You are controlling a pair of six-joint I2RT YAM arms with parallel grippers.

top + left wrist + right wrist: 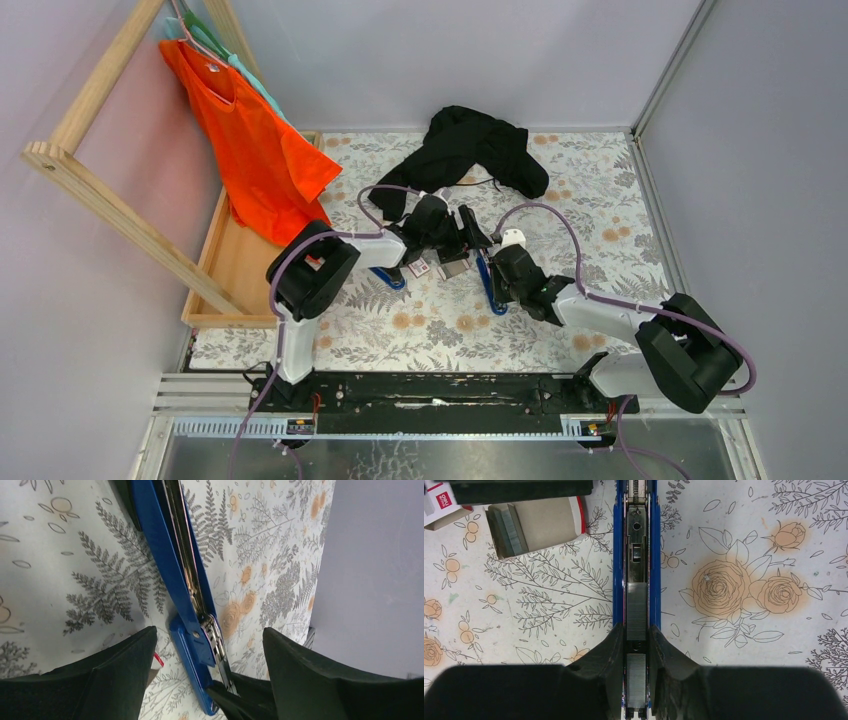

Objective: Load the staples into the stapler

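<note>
The blue stapler lies swung open on the floral worktop, near its middle between the two arms, with its metal channel facing up. Grey staples sit end to end inside that channel. The right tool is closed narrowly on the stapler, with one dark finger pressed against each blue side rail, so the channel runs straight between them. To the left of the stapler in the right wrist view, close by but apart from it, a small beige cardboard tray rests on the cloth. It carries a few staple strips stacked along its left side. Just beyond the tray, at the picture's corner, lies the white-and-red cardboard box. The left tool hangs over the stapler's hinge end. Its black fingers are spread wide on either side of the blue body without touching it, and it holds nothing. In the overhead view a black garment is heaped at the far side of the worktop. An orange shirt hangs from a wooden rack at the left.
</note>
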